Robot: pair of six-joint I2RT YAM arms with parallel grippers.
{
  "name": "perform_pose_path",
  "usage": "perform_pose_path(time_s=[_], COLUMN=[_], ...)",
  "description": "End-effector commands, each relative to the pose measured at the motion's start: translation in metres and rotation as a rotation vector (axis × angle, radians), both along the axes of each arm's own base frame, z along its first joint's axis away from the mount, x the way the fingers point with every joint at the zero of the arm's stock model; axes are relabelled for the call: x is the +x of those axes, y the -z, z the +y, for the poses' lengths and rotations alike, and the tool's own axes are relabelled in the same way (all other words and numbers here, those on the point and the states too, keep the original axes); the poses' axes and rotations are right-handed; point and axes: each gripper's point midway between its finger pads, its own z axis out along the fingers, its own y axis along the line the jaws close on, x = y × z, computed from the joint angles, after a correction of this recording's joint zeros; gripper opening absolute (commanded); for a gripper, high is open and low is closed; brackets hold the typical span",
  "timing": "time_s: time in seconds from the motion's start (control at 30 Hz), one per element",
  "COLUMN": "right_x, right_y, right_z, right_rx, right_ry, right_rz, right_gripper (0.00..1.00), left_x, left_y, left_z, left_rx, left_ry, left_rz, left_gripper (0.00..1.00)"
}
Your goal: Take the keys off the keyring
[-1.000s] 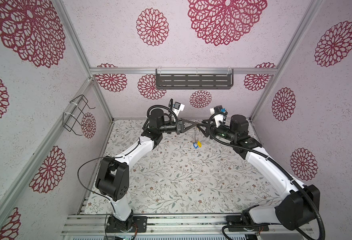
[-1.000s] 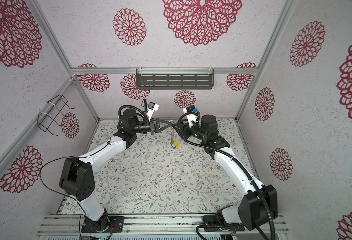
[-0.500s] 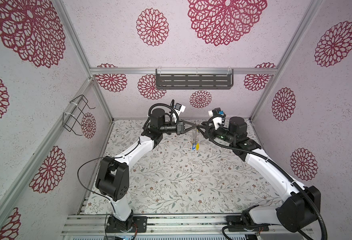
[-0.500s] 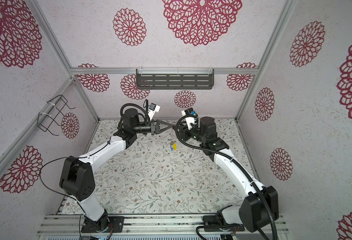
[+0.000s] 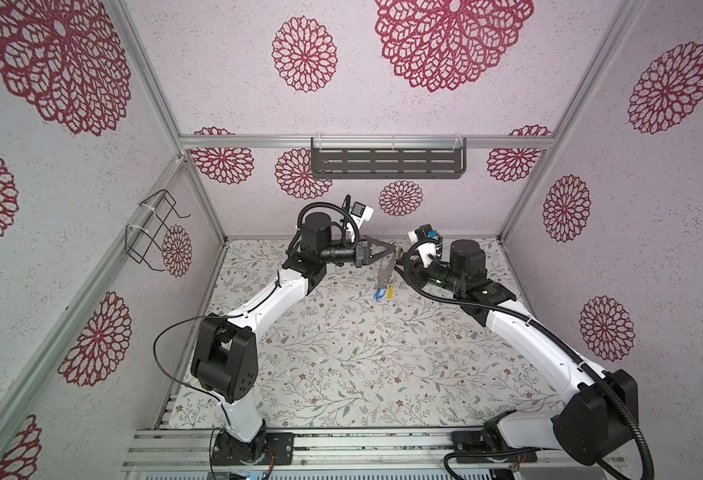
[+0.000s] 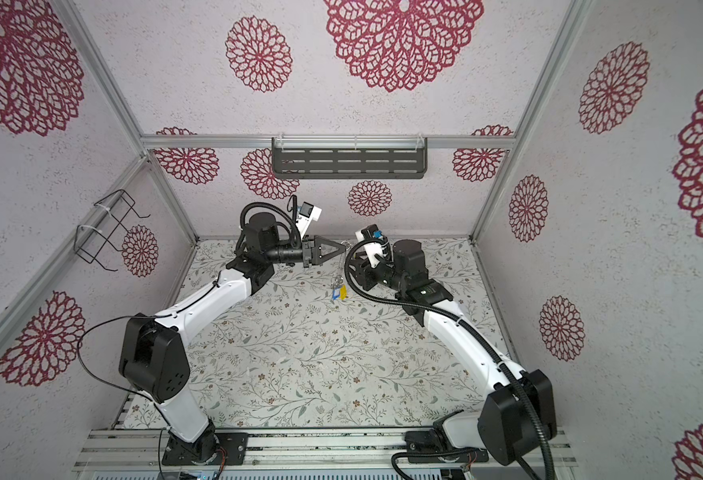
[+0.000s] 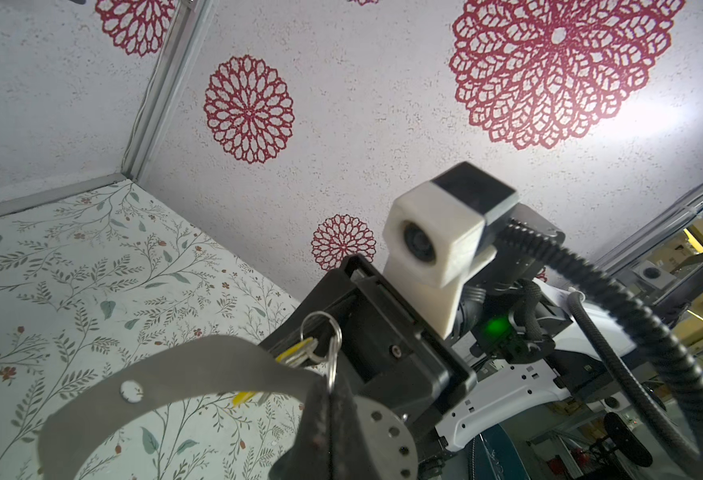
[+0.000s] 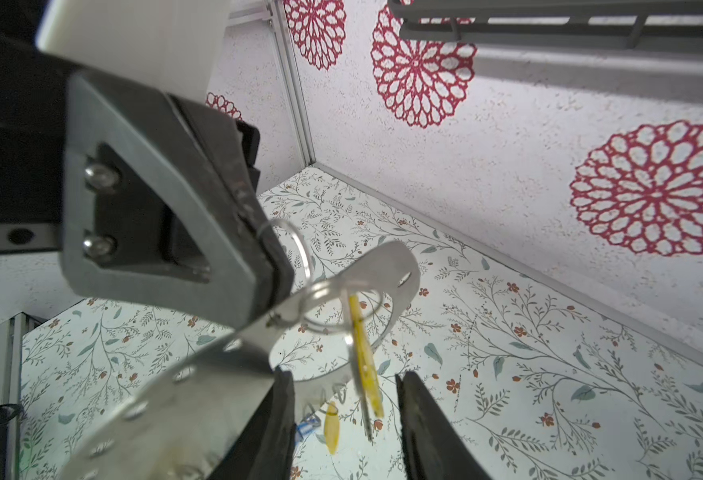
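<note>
My left gripper is shut on the keyring, a grey horseshoe plate that hangs from it above the back of the table. Blue and yellow keys dangle from its lower end, as both top views show. In the left wrist view the fingers pinch the plate beside a silver split ring. My right gripper is open right beside the plate. A yellow key hangs between its fingers, touching neither. Two more keys hang lower.
A dark slotted shelf is fixed to the back wall above both grippers. A black wire rack hangs on the left wall. The flowered table top spreads out in front of the arms, between their bases.
The right gripper has shifted a little at the hanging keyring and now has the yellow key between its fingers. The left gripper has kept its grip in place.
</note>
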Motion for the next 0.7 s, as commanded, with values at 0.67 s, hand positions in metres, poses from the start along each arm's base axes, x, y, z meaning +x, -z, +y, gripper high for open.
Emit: perform_pose_path(time_s=[0.67], right_x=[0.008], right_y=[-0.043], right_z=[0.004], right_rx=[0.012], right_ry=[0.003], right_rz=[-0.115], right_gripper=[0.32], left_x=[-0.014], left_y=[-0.021], left_z=[0.001], left_rx=[-0.011], left_ry=[0.042], left_rz=[-0.070], left_gripper=[0.00])
